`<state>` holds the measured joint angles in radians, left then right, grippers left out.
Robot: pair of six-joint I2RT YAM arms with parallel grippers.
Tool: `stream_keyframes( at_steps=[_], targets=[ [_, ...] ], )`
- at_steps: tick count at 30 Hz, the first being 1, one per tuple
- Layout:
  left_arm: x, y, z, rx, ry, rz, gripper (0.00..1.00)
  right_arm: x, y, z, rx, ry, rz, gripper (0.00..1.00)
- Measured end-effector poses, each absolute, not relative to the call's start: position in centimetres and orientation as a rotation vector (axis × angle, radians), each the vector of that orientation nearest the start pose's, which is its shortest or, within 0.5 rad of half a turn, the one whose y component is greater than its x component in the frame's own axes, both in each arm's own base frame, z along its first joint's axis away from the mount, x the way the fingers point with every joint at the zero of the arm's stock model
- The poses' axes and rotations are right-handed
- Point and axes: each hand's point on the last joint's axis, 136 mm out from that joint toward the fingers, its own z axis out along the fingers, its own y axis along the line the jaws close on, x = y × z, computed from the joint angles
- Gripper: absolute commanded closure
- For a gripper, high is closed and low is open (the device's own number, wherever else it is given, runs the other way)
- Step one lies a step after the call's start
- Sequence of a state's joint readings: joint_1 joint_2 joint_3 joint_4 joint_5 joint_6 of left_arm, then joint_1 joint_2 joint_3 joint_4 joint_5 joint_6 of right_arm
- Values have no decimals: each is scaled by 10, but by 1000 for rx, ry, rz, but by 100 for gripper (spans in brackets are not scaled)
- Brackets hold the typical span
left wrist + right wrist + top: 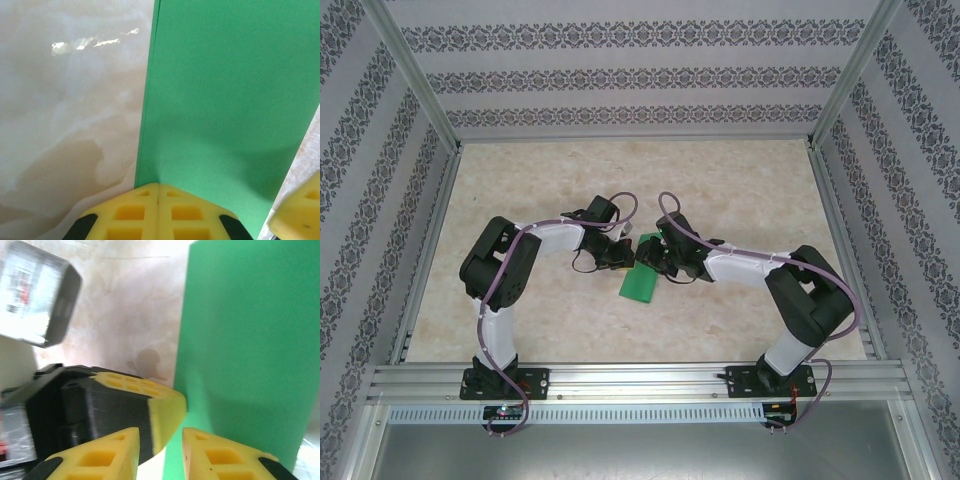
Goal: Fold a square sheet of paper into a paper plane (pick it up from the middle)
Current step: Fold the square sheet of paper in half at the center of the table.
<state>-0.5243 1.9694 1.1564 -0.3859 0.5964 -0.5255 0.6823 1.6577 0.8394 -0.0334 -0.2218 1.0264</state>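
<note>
The two arms reach in from either side and meet at the middle of the pale marbled bench (pixel 750 190), where the sheet of paper (pixel 642 282) lies. From above, the bright green paper looks like a narrow oblong rather than a square. It is angled slightly, with its far end under the two wrists and its near end pointing toward the arm bases.

The left end effector (pixel 618 252) sits at the far left of the sheet. In its own wrist view the left end effector (pixel 158 212) is clenched, and its two yellow fingers are pressed together with no gap. The paper (pixel 225 100) spreads away from just behind their tips, and its long left edge runs straight up the view. Whether the fingers pinch that edge or merely press on it cannot be told.

The right end effector (pixel 655 262) faces it from the other side. In the right wrist view the right end effector (pixel 161 440) has its jaws parted. A strip of green shows in the gap between them, so it is released and not gripping. The paper (pixel 250 340) fills the right of that view. The left end effector (pixel 167 410) comes in from the left, and its yellow tip touches the sheet's edge just beside the right arm's fingers (pixel 225 460).
</note>
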Motion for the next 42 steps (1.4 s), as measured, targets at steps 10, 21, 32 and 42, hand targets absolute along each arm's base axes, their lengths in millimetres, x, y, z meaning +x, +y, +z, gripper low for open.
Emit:
stream_keyframes(
  at_steps=[10, 21, 32, 42],
  targets=[
    [310, -290, 19, 170, 2935, -1052, 100, 284, 277, 17, 382, 2725, 877, 70],
    [310, -290, 18, 169, 2936, -1046, 100, 282, 275, 32, 374, 2697, 905, 69],
    [310, -290, 18, 184, 2932, -1046, 100, 265, 279, 31, 349, 2694, 948, 69],
    [311, -289, 19, 193, 2926, -1030, 100, 258, 280, 22, 361, 2679, 989, 69]
  ],
)
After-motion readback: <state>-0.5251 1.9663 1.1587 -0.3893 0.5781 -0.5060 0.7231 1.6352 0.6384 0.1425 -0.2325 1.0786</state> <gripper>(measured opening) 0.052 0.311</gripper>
